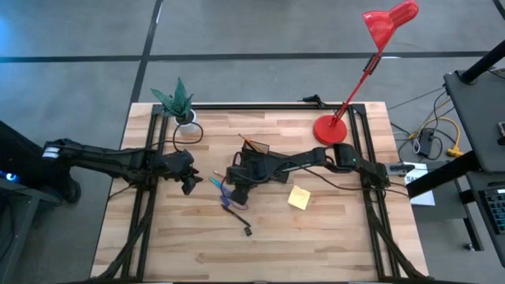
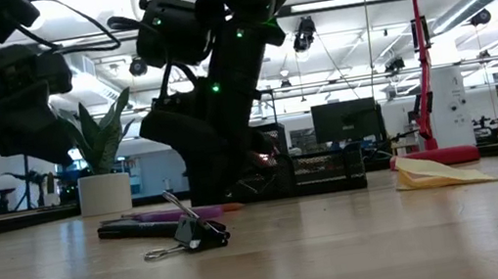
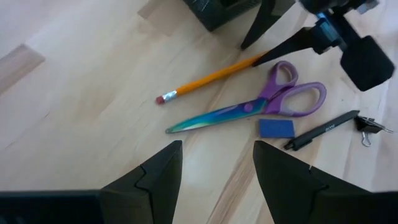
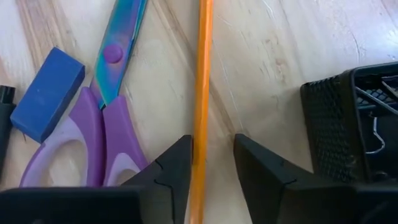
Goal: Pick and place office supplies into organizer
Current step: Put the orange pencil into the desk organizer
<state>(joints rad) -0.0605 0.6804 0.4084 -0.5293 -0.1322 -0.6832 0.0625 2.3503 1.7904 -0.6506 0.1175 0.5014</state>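
An orange pencil [image 4: 202, 74] lies flat on the table beside the purple-handled scissors [image 4: 112, 93] and a blue eraser block [image 4: 46, 93]. My right gripper [image 4: 211, 162] is open and low over the pencil, one finger on each side of its shaft, next to the black mesh organizer [image 4: 348, 118]. My left gripper [image 3: 214, 180] is open and hovers above bare table, short of the pencil's eraser end [image 3: 166, 98] and the scissors' blades [image 3: 205, 118]. A dark pen [image 3: 320, 130] and a black binder clip [image 3: 370, 126] lie beyond the scissors. The yellow sticky-note pad [image 1: 299, 197] rests apart on the table. My right gripper comes from above with its fingers across the pencil's shaft [image 4: 200, 124], away from the eraser end. The shaft runs close along one finger [image 4: 177, 165]. I cannot tell whether that finger touches it. The pencil lies on the table.
The red desk lamp [image 1: 333, 128] stands at the far right of the table and the white plant pot [image 1: 185, 126] at the far left. Bare wood stretches along the near side of the table. A black frame [image 1: 150, 205] runs along the table's sides.
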